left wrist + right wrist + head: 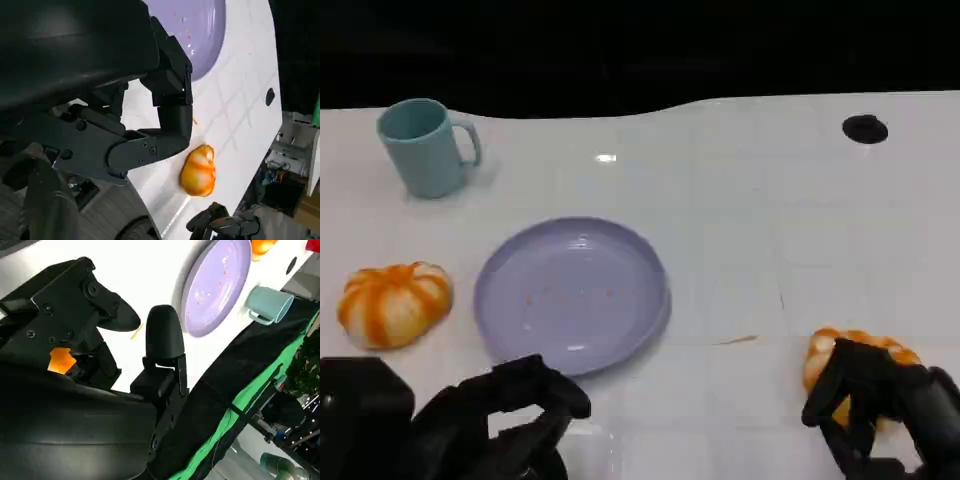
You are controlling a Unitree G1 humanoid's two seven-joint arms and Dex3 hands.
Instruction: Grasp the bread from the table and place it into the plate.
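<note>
View from the head, looking down on a white table point(740, 200). A lilac plate point(640, 260) lies flat at the centre, its bowl bare apart from a few small orange specks. At the near right edge, the right hand point(880, 405) hovers near an orange-and-white bread roll point(823, 355); its black fingers point(835, 385) hide part of it from view. They are clear of the roll, though the right wrist view shows a patch of orange point(62, 360) behind one finger. The roll lies on the table, well apart from the plate. The left hand point(510, 420) waits at the near left with its fingers closed and nothing in them, just beside the plate's near rim, leaving the plate uncovered. A second roll point(395, 303) lies left of the plate, untouched. A teal mug point(423, 147) stands upright at the far left, handle toward the right. Judged stage: reaching for the roll; grasping, lifting and carrying left to the plate remain.
</note>
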